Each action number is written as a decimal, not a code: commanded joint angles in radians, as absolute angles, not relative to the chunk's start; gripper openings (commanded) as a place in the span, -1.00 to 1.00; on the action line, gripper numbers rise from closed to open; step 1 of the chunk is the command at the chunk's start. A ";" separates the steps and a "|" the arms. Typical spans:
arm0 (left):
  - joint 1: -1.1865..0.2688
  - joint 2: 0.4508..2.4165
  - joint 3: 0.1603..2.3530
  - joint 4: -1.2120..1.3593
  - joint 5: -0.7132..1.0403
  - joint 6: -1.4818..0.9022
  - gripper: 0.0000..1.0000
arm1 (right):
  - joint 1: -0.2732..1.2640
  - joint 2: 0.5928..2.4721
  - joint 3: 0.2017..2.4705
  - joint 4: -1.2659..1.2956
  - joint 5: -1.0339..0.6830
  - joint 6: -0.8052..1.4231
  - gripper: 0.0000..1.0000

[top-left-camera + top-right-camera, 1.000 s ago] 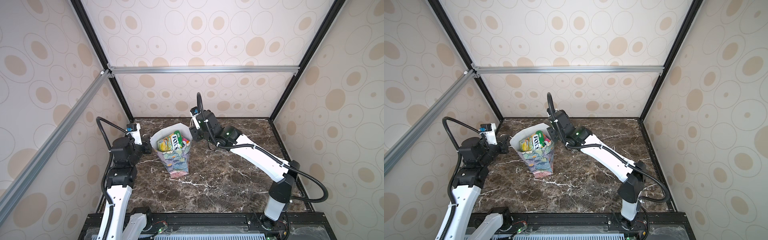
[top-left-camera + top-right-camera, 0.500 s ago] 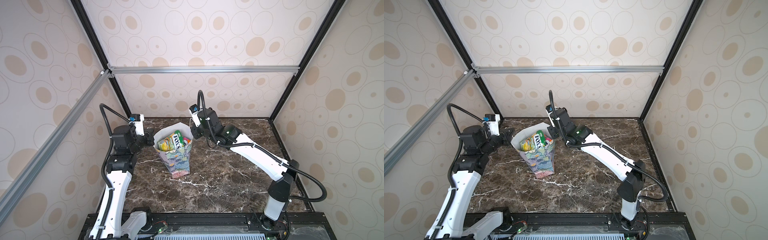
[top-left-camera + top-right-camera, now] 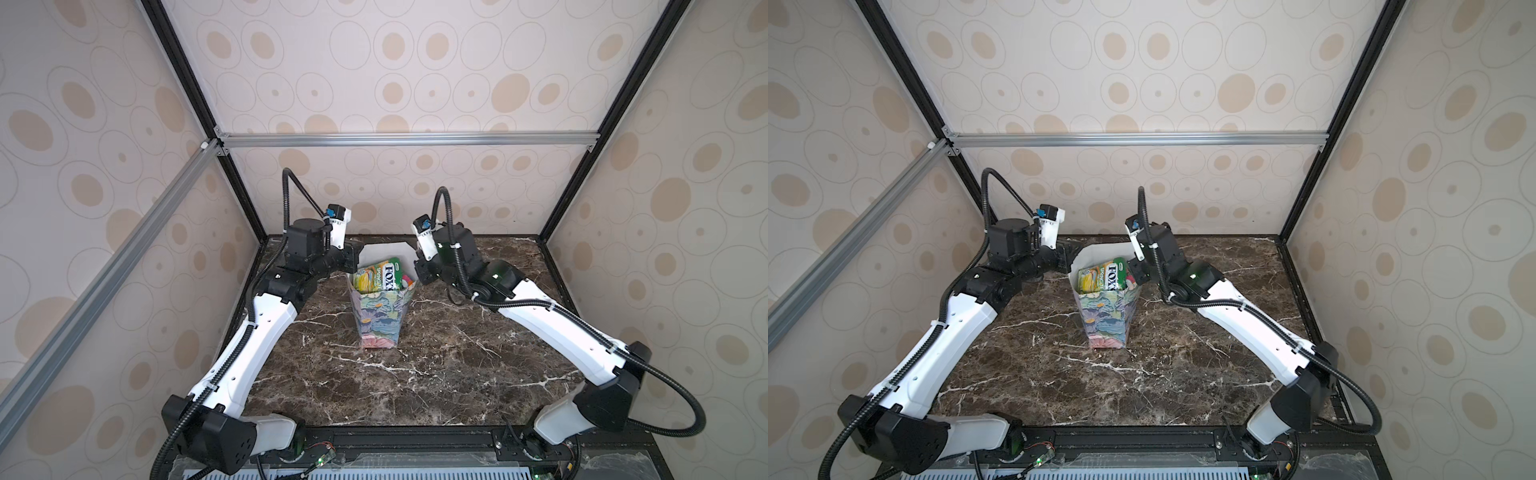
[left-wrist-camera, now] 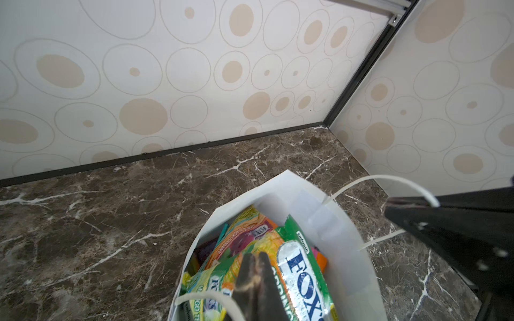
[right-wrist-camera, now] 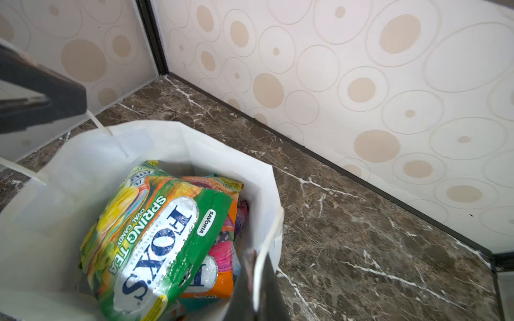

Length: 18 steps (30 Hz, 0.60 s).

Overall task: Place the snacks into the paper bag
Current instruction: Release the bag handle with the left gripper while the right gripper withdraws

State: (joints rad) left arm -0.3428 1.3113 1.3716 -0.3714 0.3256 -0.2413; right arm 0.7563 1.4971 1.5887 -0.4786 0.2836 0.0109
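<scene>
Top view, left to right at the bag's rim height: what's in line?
First the left fingers → paper bag, with snacks inside → right fingers.

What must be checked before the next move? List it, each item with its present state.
1. All visible glossy candy packets inside the floral paper bag, none on the brown marble table: ok.
2. Bag upright: ok.
3. The left gripper shut on a white cord handle: ok.
4. The right gripper shut on the opposite cord handle: ok.
5. How many packets are inside: cannot tell, they overlap.
</scene>
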 commanded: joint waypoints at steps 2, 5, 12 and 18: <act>-0.373 1.294 1.429 -0.256 0.277 -0.238 -1.00 | 0.713 1.406 1.566 -0.375 0.285 0.031 -1.00; -0.379 1.306 1.430 -0.269 0.239 -0.242 -1.00 | 0.711 1.386 1.546 -0.383 0.286 0.030 -1.00; -0.380 1.327 1.466 -0.335 0.120 -0.227 -0.40 | 0.699 1.403 1.574 -0.434 0.280 0.015 -0.57; -0.379 1.324 1.538 -0.411 0.008 -0.215 0.57 | 0.692 1.352 1.589 -0.474 0.307 0.013 -0.24</act>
State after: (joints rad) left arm -0.3824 1.3422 1.4921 -0.3836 0.0902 -0.2272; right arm 0.6994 1.4063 1.5585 -0.4843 0.2871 0.0162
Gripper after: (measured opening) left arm 0.770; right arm 0.374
